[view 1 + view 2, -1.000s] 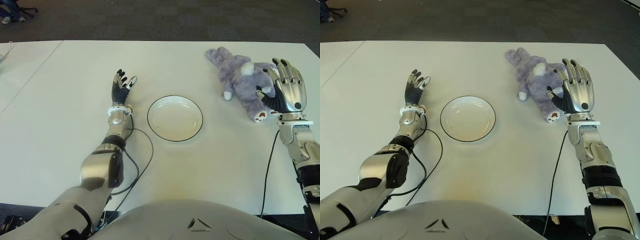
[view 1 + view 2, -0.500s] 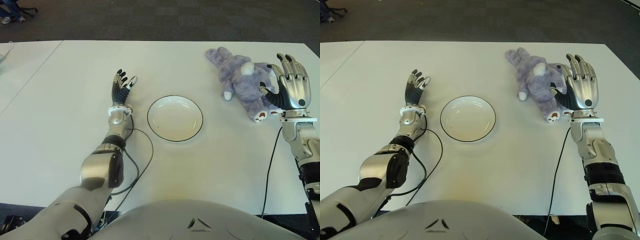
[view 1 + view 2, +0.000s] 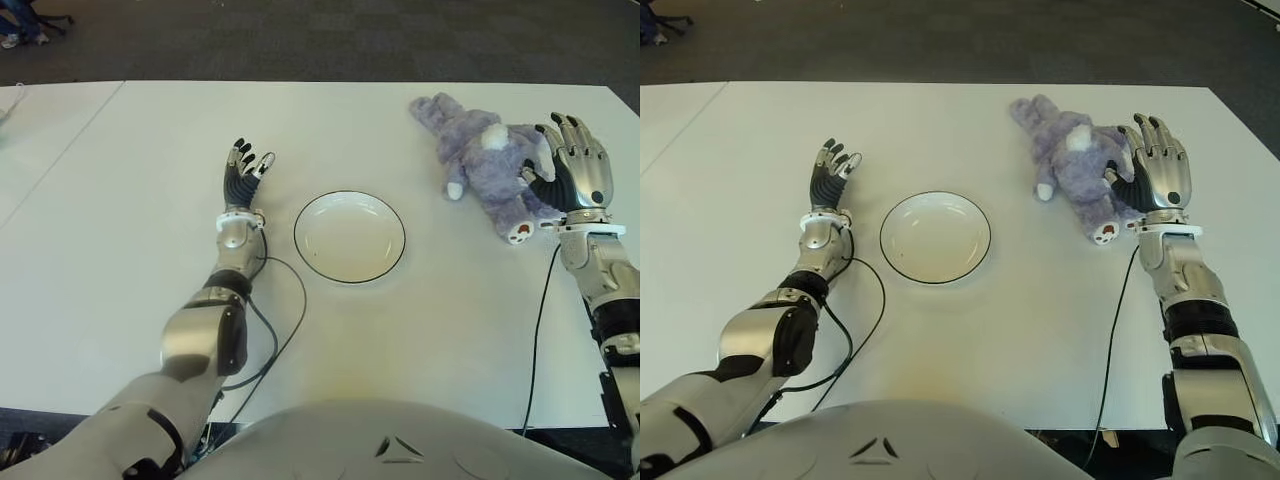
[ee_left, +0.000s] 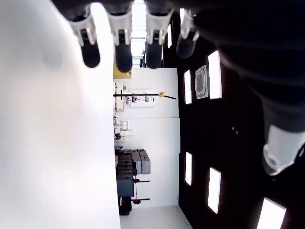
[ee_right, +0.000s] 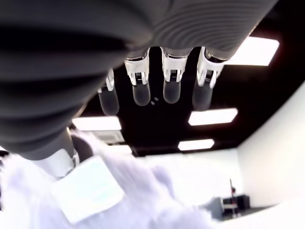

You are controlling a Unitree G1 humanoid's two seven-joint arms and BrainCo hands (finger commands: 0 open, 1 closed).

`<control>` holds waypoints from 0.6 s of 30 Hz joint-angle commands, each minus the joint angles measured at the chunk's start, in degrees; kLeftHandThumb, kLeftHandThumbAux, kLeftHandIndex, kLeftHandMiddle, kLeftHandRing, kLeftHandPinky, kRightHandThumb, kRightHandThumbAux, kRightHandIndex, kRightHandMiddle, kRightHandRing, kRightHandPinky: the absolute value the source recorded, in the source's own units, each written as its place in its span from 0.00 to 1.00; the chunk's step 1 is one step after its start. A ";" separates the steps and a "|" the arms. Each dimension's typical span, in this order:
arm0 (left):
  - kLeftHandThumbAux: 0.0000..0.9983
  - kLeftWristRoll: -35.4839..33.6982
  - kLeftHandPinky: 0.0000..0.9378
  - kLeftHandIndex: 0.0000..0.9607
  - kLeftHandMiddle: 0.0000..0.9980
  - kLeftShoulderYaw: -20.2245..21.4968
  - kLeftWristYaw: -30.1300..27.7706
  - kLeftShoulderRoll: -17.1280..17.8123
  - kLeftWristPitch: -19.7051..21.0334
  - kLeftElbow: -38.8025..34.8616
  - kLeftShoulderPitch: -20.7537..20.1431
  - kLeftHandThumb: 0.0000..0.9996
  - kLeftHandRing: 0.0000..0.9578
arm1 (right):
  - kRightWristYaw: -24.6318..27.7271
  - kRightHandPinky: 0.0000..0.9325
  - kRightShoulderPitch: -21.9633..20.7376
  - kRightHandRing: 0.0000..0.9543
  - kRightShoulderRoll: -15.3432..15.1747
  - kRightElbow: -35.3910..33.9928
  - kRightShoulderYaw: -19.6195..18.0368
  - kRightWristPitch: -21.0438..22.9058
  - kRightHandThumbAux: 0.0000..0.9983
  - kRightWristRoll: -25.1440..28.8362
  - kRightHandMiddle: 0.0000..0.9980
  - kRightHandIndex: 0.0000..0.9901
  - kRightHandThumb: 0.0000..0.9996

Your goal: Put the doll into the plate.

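A purple plush doll lies on the white table at the far right, with a pale muzzle and a white label. My right hand is at the doll's right side, fingers spread and upright, thumb against the fur. In the right wrist view the fingers are straight and the doll's fur lies near the palm, not enclosed. The white plate with a dark rim sits mid-table, left of the doll, with nothing in it. My left hand shows left of the plate, fingers relaxed, holding nothing.
A black cable loops on the table beside my left forearm. Another cable runs down along my right forearm. The table's far edge borders dark carpet, and a seam runs at the far left.
My right hand has moved farther away and closer in against the doll's right side. The doll, plate and left hand have not moved.
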 commanded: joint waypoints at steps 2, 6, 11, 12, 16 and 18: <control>0.56 0.07 0.15 0.04 0.13 -0.01 0.83 -3.40 8.06 7.81 11.02 0.00 0.14 | -0.14 0.17 -8.69 0.01 3.90 14.52 3.29 -7.90 0.54 3.67 0.00 0.06 0.62; 0.56 0.02 0.16 0.04 0.13 0.03 1.02 -3.44 7.98 7.78 11.14 0.00 0.14 | -0.63 0.17 -10.26 0.01 4.91 17.29 4.24 -10.42 0.55 4.96 0.00 0.02 0.60; 0.56 -0.45 0.16 0.04 0.13 0.41 0.38 -3.56 7.37 7.67 11.20 0.00 0.15 | -0.76 0.19 -11.71 0.02 6.60 19.50 5.20 -12.77 0.55 6.37 0.00 0.00 0.57; 0.56 -0.49 0.15 0.04 0.13 0.45 0.29 -3.57 7.34 7.66 11.19 0.00 0.15 | -0.78 0.19 -11.95 0.02 6.79 19.88 5.40 -13.02 0.55 6.51 0.00 0.00 0.57; 0.56 -0.55 0.17 0.05 0.13 0.54 0.19 -3.56 7.49 7.66 11.10 0.00 0.15 | -0.90 0.19 -12.75 0.02 7.37 21.26 6.09 -13.66 0.55 6.96 0.00 0.00 0.54; 0.57 -0.48 0.18 0.06 0.14 0.49 0.37 -3.60 7.77 7.70 11.06 0.00 0.16 | -1.05 0.18 -13.12 0.02 7.71 22.03 6.41 -13.89 0.55 7.15 0.00 0.00 0.53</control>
